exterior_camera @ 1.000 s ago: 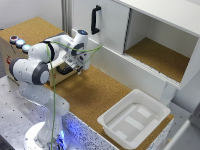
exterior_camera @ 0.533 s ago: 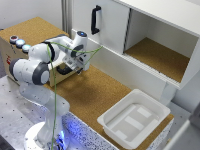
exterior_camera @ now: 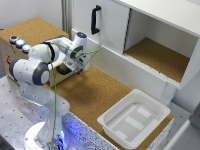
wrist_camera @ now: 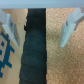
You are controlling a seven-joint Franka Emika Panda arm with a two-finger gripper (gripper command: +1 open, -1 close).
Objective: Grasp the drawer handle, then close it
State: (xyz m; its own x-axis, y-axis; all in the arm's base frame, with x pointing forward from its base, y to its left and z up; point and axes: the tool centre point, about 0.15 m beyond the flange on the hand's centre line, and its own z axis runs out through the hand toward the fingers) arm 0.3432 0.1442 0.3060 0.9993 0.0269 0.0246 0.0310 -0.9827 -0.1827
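In the exterior view my gripper point(exterior_camera: 71, 66) sits at the side of the low tan box point(exterior_camera: 30, 31) with coloured round buttons point(exterior_camera: 20, 43). The drawer handle point(exterior_camera: 63, 70) shows as a small black shape right at the fingers. The drawer front is mostly hidden behind my hand. In the wrist view the black curved drawer handle point(wrist_camera: 34, 52) runs between the two pale fingers point(wrist_camera: 10, 27). One finger is close beside it and the other stands clearly apart. The gripper point(wrist_camera: 38, 42) is open around the handle, not clamped on it.
A big white cabinet point(exterior_camera: 112, 30) with a black vertical handle point(exterior_camera: 95, 20) and an open cork-floored compartment point(exterior_camera: 157, 57) stands at the back. A white plastic tray point(exterior_camera: 132, 120) lies at the exterior view's lower right on the cork table point(exterior_camera: 92, 95).
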